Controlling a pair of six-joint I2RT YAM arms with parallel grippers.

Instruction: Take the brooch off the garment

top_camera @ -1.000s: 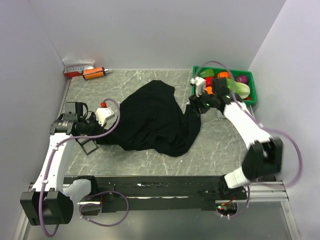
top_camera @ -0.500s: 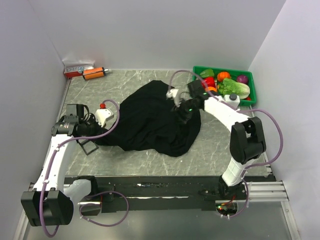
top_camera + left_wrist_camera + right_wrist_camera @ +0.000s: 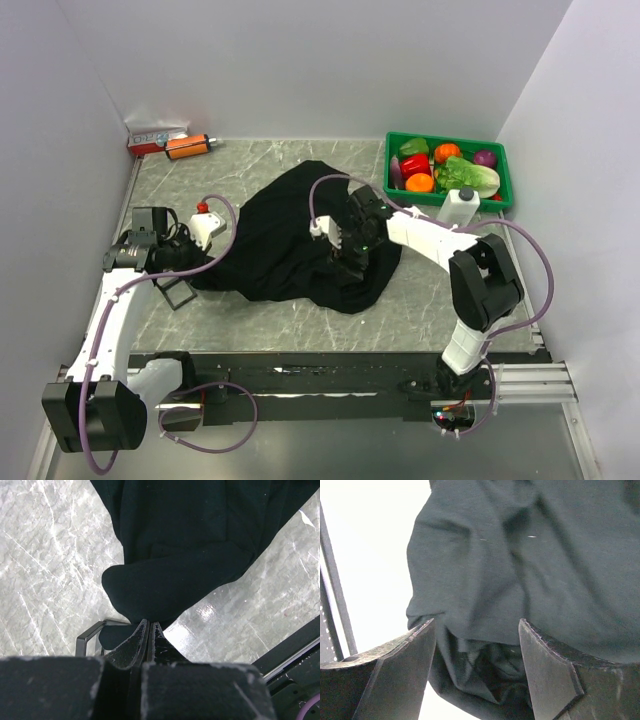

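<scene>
The garment (image 3: 300, 235), a large black cloth, lies crumpled in the middle of the table. My left gripper (image 3: 198, 266) is at its left edge. In the left wrist view its fingers (image 3: 150, 626) are pressed together on a fold of the garment (image 3: 185, 545). My right gripper (image 3: 342, 255) hovers over the garment's right part. In the right wrist view it (image 3: 477, 630) is open, with dark folds of the garment (image 3: 520, 555) between and below the fingers. The brooch and the blue starburst mark are hidden in every view.
A green bin (image 3: 390, 160) with vegetables stands at the back right, a white bottle (image 3: 460, 205) in front of it. An orange cylinder (image 3: 188, 146) and a small box (image 3: 155, 137) lie at the back left. A black metal frame (image 3: 178, 292) sits beside the left gripper.
My right arm has swung left from the green bin to over the garment's right part. The left arm and the garment have hardly moved.
</scene>
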